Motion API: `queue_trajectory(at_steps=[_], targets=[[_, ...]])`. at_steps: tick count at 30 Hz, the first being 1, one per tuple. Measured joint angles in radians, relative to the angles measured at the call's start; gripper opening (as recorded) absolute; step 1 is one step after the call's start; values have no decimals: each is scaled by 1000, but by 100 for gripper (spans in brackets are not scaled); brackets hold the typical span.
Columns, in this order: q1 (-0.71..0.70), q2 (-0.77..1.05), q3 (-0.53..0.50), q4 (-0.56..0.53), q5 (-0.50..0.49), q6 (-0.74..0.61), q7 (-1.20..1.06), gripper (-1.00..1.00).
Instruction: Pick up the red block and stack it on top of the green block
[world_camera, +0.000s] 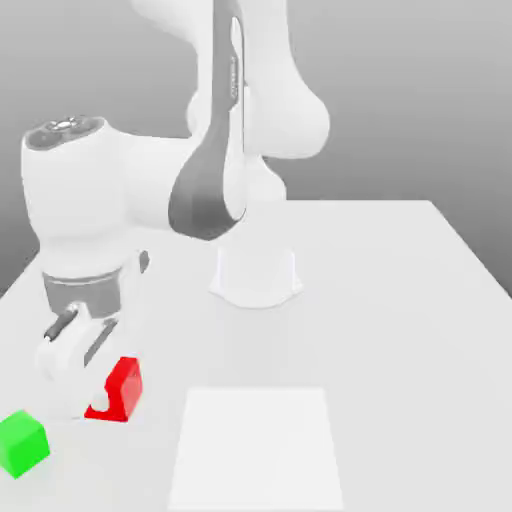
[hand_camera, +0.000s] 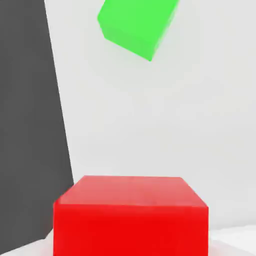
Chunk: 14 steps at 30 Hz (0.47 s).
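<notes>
We find the pincer (world_camera: 100, 385) holding the red block (world_camera: 124, 387) well above the table. The green block (world_camera: 22, 443) lies nearer, to the exterior view's left.

red block (hand_camera: 131, 215) close up, green block (hand_camera: 137, 24) beyond, apart

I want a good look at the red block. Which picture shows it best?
The hand view: the red block sits large and unobstructed there. In the exterior view it is small, partly hidden behind the gripper.
</notes>
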Motion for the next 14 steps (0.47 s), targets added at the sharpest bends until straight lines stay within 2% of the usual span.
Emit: queue_trajectory(at_steps=[6, 10, 11, 14], targets=[[-65, 70, -104, 97, -16, -42, 116, -100], [-74, 194, -113, 114, -9, 64, 122, -100], [-74, 215, -112, 115, -7, 84, 122, 100], [-74, 215, -112, 115, -7, 84, 122, 100]])
